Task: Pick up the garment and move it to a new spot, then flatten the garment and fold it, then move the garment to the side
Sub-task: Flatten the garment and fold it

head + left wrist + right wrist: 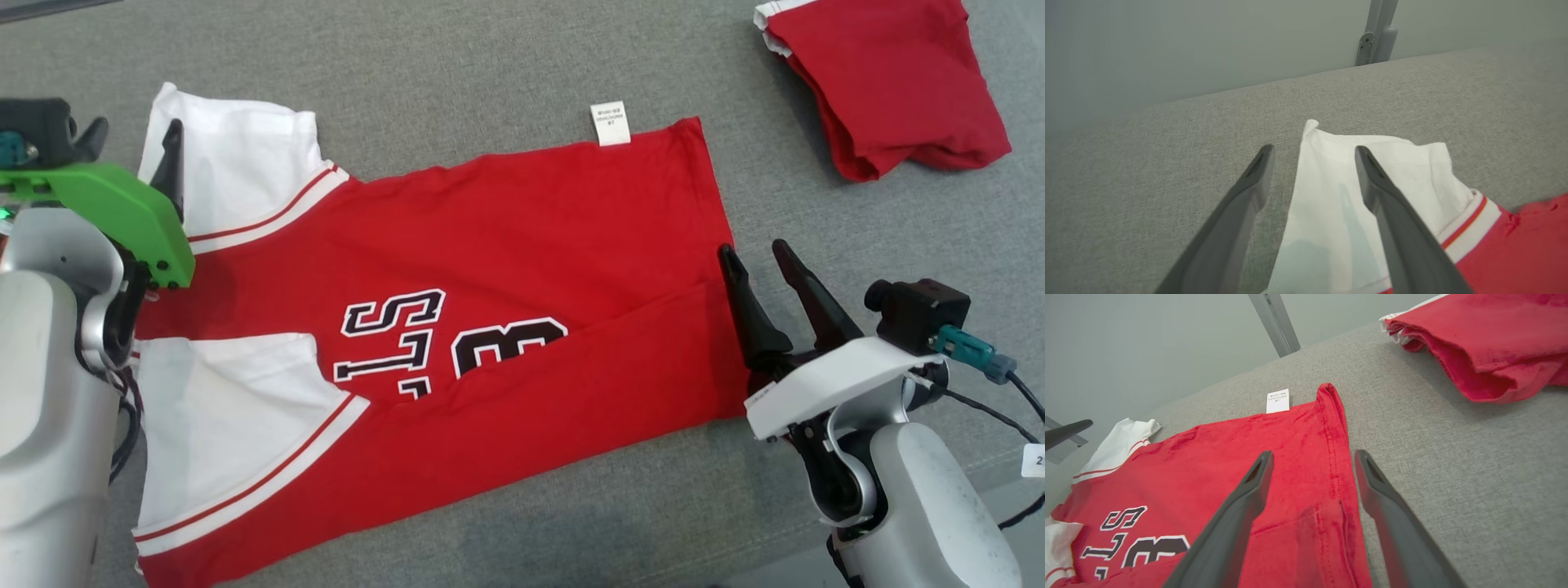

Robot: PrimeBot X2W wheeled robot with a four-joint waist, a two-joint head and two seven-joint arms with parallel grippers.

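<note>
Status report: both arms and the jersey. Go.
Left pincer open over white sleeve. Right pincer open at the hem. Jersey flat, near long edge folded over the lettering. Second red garment lies apart, far right.

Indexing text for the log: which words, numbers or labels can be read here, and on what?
"LS", sideways, on the red jersey; a further letter is cut by a fold.
"3", partly folded under, same jersey.
White label at the jersey's edge: print too small to read.
"2" on a white tag at the head view's right edge, cut off.
</note>
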